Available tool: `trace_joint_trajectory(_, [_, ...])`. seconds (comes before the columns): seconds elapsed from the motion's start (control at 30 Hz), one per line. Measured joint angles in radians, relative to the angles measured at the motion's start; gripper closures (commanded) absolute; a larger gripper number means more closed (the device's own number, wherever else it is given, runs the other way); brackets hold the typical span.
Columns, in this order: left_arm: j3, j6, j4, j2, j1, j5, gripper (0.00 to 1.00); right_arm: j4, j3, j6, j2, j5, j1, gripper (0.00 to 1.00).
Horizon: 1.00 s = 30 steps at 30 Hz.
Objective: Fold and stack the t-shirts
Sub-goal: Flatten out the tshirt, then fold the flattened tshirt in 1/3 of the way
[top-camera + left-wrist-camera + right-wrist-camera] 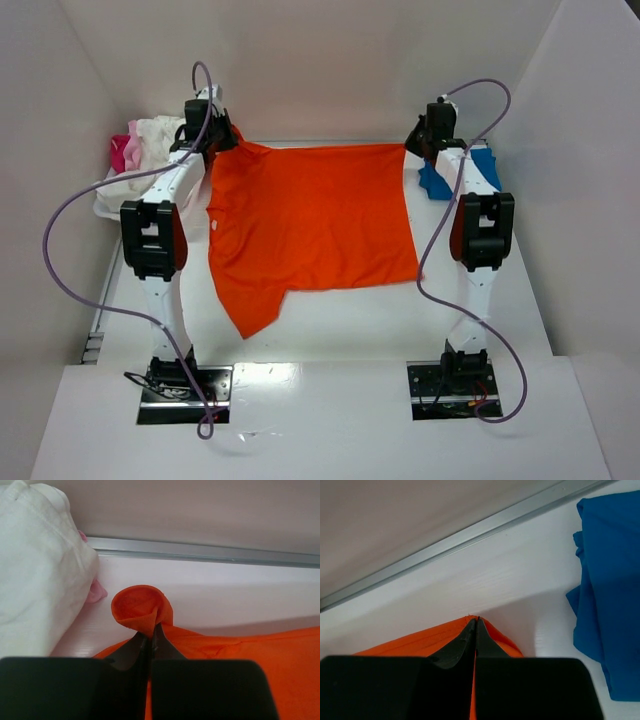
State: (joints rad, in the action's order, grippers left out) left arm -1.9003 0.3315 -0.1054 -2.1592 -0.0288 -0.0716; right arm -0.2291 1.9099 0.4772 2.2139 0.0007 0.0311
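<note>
The orange t-shirt (310, 225) lies spread on the white table, one sleeve pointing toward the near edge. My left gripper (218, 137) is shut on its far left corner, which bunches past the jaws in the left wrist view (142, 607). My right gripper (420, 143) is shut on its far right corner (492, 632). The blue t-shirt (452, 175) lies folded at the far right, beside the right gripper, and fills the right side of the right wrist view (610, 590). White (160, 140) and pink (122, 152) shirts are piled at the far left.
The white and pink pile sits in a white bin (112, 205) at the left edge. A metal rail (210, 555) runs along the back wall just beyond both grippers. White walls enclose the table on three sides.
</note>
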Motion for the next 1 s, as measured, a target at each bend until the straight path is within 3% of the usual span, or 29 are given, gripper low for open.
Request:
trace_joint_trajectory(0.13, [-0.069, -0.014, -0.021, -0.062, 0.000, 0.001, 1.00, -0.036, 0.059, -0.009, 0.046, 0.014, -0.001, 1.00])
trace_joint_trajectory(0.4, [-0.349, -0.016, -0.106, -0.216, -0.011, -0.005, 1.00, -0.053, 0.069, -0.027, 0.050, 0.034, -0.027, 1.00])
trace_joint_trajectory(0.6, [-0.381, -0.029, -0.142, -0.225, -0.035, -0.002, 1.00, -0.052, 0.062, -0.034, 0.049, 0.036, -0.041, 1.00])
trace_joint_trajectory(0.7, [-0.319, -0.047, -0.142, -0.198, -0.042, 0.008, 1.00, -0.049, 0.045, -0.038, 0.043, 0.031, -0.041, 1.00])
trace_joint_trajectory(1.0, [0.122, -0.066, -0.101, 0.046, -0.049, 0.047, 1.00, -0.016, -0.167, -0.040, -0.070, -0.003, -0.041, 1.00])
